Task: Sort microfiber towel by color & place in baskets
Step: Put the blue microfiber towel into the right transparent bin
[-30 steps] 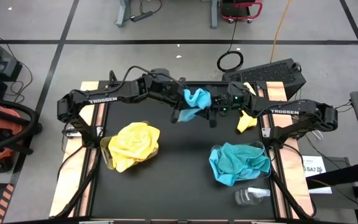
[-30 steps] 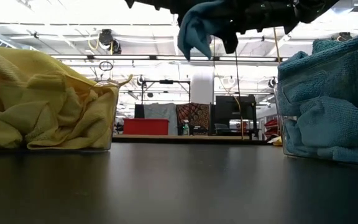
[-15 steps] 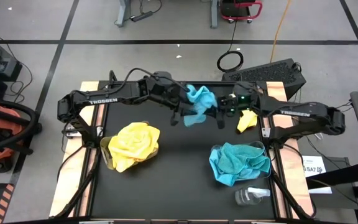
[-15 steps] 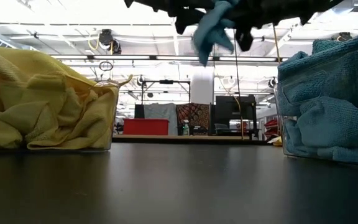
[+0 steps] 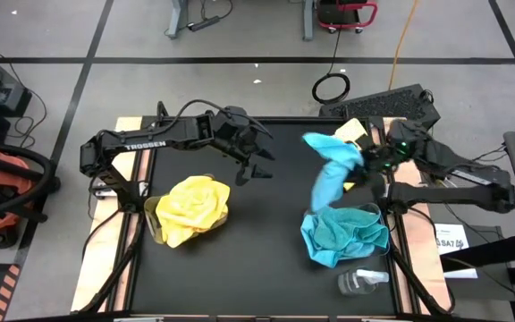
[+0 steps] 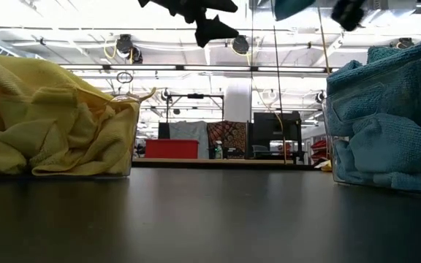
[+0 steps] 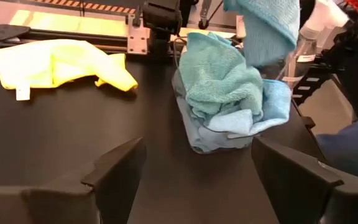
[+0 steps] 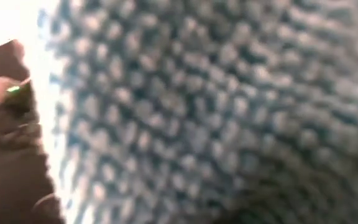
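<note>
turquoise towel [image 5: 329, 170] hangs in the air from the right gripper [image 5: 365, 161], fingers pinched shut on its upper end, the cloth trailing down toward the basket of blue towels [image 5: 345, 234] at the right side of the table [image 5: 266, 250]; its lower end is above or just at that pile's near edge, contact cannot be told. right wrist view is filled by blue fuzzy weave pressed against the lens. left gripper [image 5: 256, 161] sits over the far middle of the table, fingers spread wide and holding nothing; in the left wrist view its two dark fingers [image 7: 114, 168] frame bare black tabletop, with the blue heap [image 7: 229, 99] ahead and the hanging towel [image 7: 263, 28] above it. basket of yellow towels [image 5: 190, 207] stands at the left side of the table, cloth heaped above the clear rim; low view shows yellow folds spilling over the clear wall [image 6: 119, 139] on one side and the blue-packed clear bin [image 6: 386, 124] on the other. one loose yellow towel [image 5: 351, 134] lies flat at the far right corner of the table, partly hidden behind the right arm; the left wrist view shows it spread on the tabletop [image 7: 55, 62], with a small white tag. clear plastic bottle [image 5: 360, 282] lies on its side just beside the blue basket, at the near edge.
</note>
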Tool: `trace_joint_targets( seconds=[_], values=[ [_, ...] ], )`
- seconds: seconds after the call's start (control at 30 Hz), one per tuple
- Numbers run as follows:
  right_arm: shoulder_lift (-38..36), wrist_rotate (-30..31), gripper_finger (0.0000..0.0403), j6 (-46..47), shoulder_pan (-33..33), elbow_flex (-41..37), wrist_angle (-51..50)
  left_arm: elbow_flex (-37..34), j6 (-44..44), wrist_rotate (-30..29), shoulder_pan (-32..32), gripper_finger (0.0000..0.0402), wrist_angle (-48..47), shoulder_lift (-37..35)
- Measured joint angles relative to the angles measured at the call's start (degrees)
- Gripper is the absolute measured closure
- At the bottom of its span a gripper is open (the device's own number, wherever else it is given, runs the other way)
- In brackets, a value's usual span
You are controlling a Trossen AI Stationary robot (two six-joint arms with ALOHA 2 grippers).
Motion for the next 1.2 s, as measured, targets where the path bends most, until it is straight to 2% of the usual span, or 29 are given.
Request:
trace_joint_targets(
  seconds=[0.17,0.3,0.5,0.73,0.83,1.03,1.2],
  values=[
    [-5.5,-4.9,0.0397,3.6,2.1,0.0,-11.7,0.0,0.0,0.7,0.0,0.0097,-0.7,0.0],
    [-8.1,-5.4,0.0397,3.7,4.6,0.0,-21.9,0.0,-0.9,0.7,0.0,0.0097,-0.6,0.0],
    [-8.1,-2.2,0.0397,1.6,8.9,0.0,-36.4,0.0,-1.5,0.7,0.0,0.0097,-0.9,0.0],
    [-5.8,2.3,0.0397,-1.6,14.0,0.0,-46.8,0.0,-1.5,-0.2,0.0,0.0097,-1.0,0.0],
    [-4.6,4.2,0.0397,-2.7,15.6,-0.2,-48.6,0.0,-1.5,-0.2,0.0,0.0097,-1.5,0.0],
    [-1.9,5.2,0.0397,-2.6,19.2,-2.5,-46.4,0.0,-1.4,-0.8,0.0,0.0097,-3.7,0.0],
    [1.0,8.2,0.0397,-4.0,22.7,-5.3,-45.0,0.0,-0.9,-1.3,0.0,0.0097,-6.6,0.0]
  ],
)
